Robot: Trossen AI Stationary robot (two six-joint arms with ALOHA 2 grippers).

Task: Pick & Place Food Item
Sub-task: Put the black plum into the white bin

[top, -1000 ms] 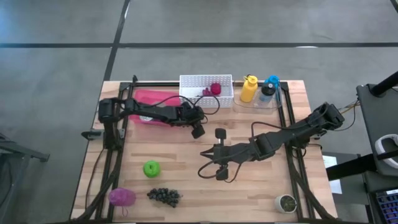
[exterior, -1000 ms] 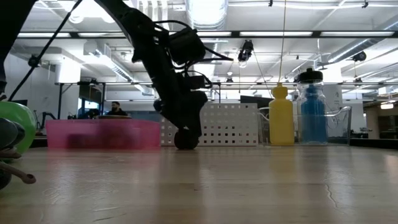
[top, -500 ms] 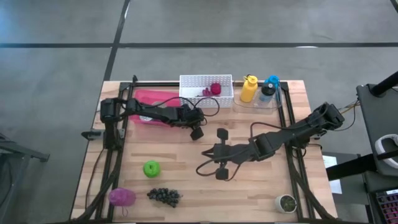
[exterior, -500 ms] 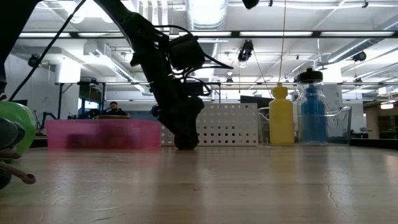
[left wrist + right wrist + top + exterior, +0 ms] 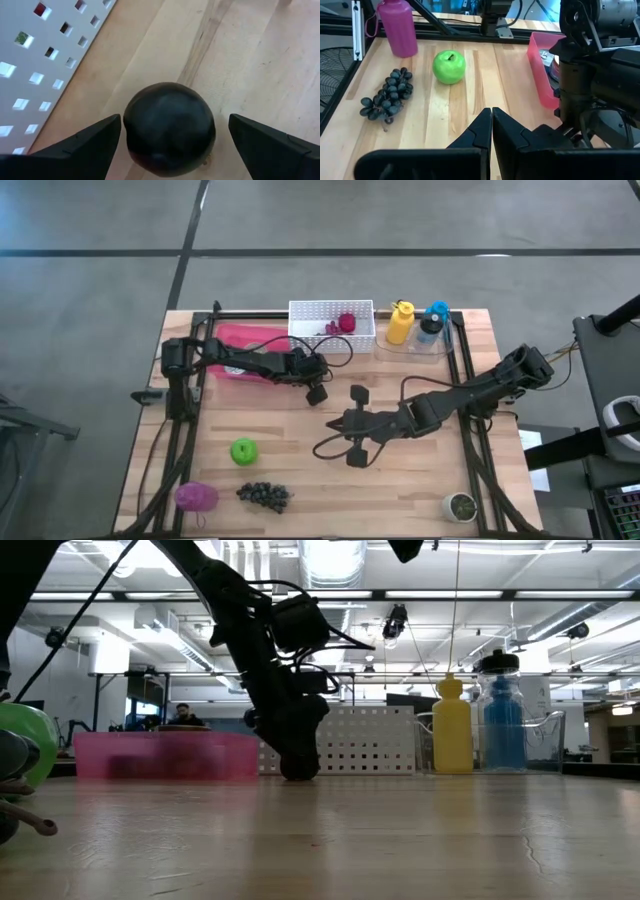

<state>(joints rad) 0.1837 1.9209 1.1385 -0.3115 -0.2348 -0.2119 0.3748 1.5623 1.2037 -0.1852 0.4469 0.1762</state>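
Observation:
A dark round fruit (image 5: 169,129) rests on the wooden table, close to the white perforated basket (image 5: 45,55). My left gripper (image 5: 317,391) stands over it, pointing steeply down and open. One finger is on either side of the fruit, and a gap shows on both sides. In the low view the fruit (image 5: 298,769) sits on the table under that gripper. My right gripper (image 5: 335,424) hovers shut above the table's middle with nothing in it. Its shut fingers (image 5: 491,117) point toward the green apple (image 5: 449,66).
Green apple (image 5: 243,450), dark grapes (image 5: 263,496) and a magenta bottle (image 5: 196,497) lie near the front left. A pink bin (image 5: 240,340) is at the far left. The white basket (image 5: 331,313) holds a magenta item. Yellow (image 5: 400,323) and blue (image 5: 433,323) bottles stand far right, and a small bowl (image 5: 460,506) sits front right.
My right gripper has rolled a little about its own pointing line while staying in place and shut. The dark fruit has not moved.

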